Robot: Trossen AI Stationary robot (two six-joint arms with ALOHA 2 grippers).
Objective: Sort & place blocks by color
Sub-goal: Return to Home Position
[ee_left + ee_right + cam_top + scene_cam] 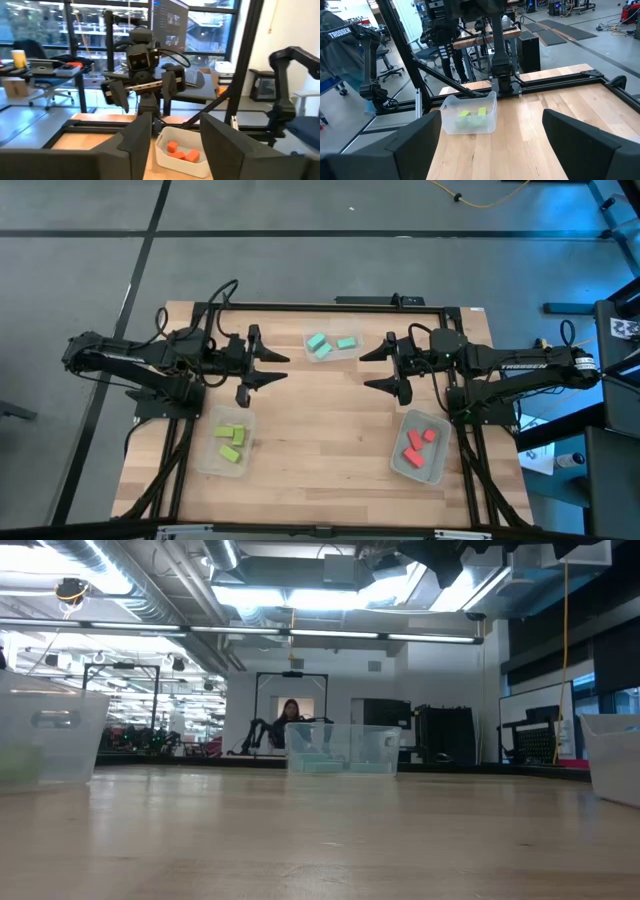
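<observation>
high: straight down on table | low: table-level | 2 wrists: facing each other

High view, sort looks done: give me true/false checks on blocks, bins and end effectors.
1. Teal rectangular blocks lie in the clear plastic bin at the top middle of the table. True.
2. Red-orange blocks sit beside the left arm. False: the red-orange blocks lie in the right-side bin.
3. The left end effector grips a block. False: it is open and empty.
4. The right end effector is open and empty. True.
5. Lime yellow-green blocks lie loose on the wooden table. False: they are inside the left-side bin.
</observation>
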